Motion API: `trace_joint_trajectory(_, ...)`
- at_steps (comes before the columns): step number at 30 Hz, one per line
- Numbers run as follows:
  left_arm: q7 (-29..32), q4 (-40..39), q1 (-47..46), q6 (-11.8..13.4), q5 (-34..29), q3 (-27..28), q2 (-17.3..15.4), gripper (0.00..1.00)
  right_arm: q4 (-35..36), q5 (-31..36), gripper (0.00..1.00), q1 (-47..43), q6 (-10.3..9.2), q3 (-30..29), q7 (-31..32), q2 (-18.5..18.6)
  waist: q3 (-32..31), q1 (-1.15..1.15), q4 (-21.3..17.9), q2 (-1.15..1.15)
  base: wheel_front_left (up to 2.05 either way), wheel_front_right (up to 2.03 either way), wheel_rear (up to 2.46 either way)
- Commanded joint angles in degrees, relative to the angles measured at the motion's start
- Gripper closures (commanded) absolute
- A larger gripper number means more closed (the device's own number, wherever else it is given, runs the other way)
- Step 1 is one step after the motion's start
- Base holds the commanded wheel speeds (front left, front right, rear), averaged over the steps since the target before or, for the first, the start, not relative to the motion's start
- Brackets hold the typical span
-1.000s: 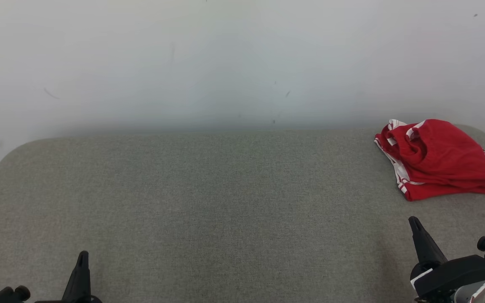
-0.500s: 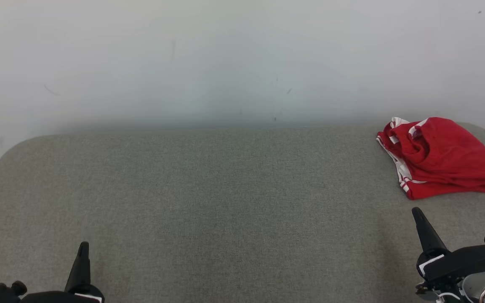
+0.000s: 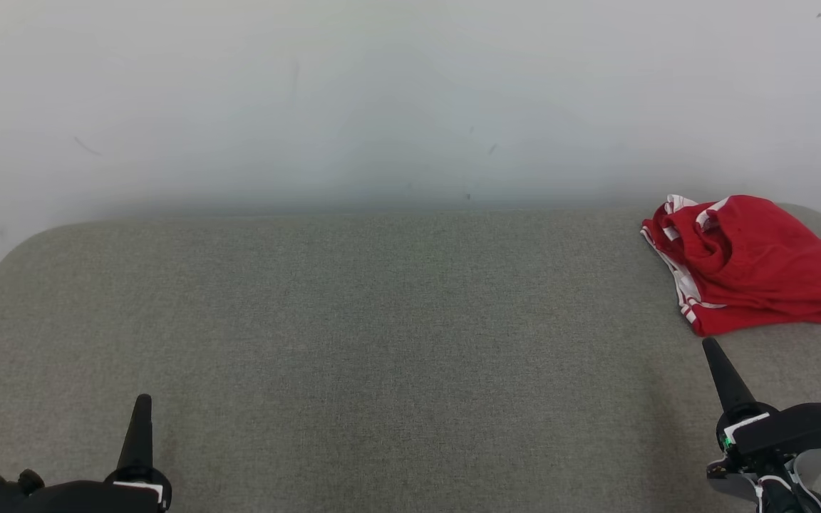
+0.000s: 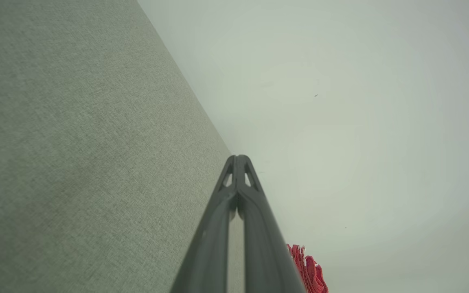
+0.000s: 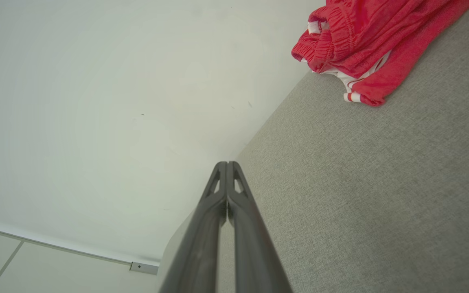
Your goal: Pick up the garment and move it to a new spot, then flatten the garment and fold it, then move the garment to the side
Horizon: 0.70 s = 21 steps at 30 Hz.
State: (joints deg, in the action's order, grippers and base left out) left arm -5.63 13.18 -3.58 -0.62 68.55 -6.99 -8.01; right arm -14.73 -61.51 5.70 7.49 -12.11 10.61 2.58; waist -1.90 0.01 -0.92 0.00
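Observation:
A red garment (image 3: pixel 749 263) with white trim lies bunched and loosely folded at the far right corner of the grey fabric table (image 3: pixel 382 320). It also appears in the right wrist view (image 5: pixel 364 44) and as a sliver in the left wrist view (image 4: pixel 310 270). My right gripper (image 3: pixel 711 349) is shut with nothing in it, its tip just short of the garment's near edge. My left gripper (image 3: pixel 143 402) is shut and empty at the near left, far from the garment. In each wrist view the fingers (image 5: pixel 227 167) (image 4: pixel 238 158) are pressed together.
A plain white wall (image 3: pixel 382 100) rises right behind the table's far edge. The table has rounded corners at left and right. A strip of floor with a baseboard (image 5: pixel 143 266) is visible past the table's left end.
Both grippers have crept forward over the table, the right one closing in on the garment. The head camera has tipped slightly, shifting the whole picture. The garment lies as before.

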Motion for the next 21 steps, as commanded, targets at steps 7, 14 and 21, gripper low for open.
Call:
trace_joint_trajectory(7,0.40,0.52,-2.37,-1.52,4.33,1.19,0.60,1.00,-1.01,-5.13,1.00,2.58,0.01,-0.94,0.98,0.59,0.31,0.00,0.12,0.00,0.00,0.00,0.00)
trace_joint_trajectory(14,0.62,1.26,-3.20,-2.38,7.70,1.78,1.33,1.00,-2.13,-8.80,1.00,3.69,0.01,-1.46,1.72,0.65,0.61,0.00,0.23,0.00,0.00,0.00,0.00)
trace_joint_trajectory(21,0.88,1.94,-4.00,-3.16,10.85,2.34,2.01,1.00,-3.20,-12.27,1.00,4.71,0.00,-1.94,2.43,0.71,0.90,0.00,0.34,0.00,0.00,0.00,0.00)
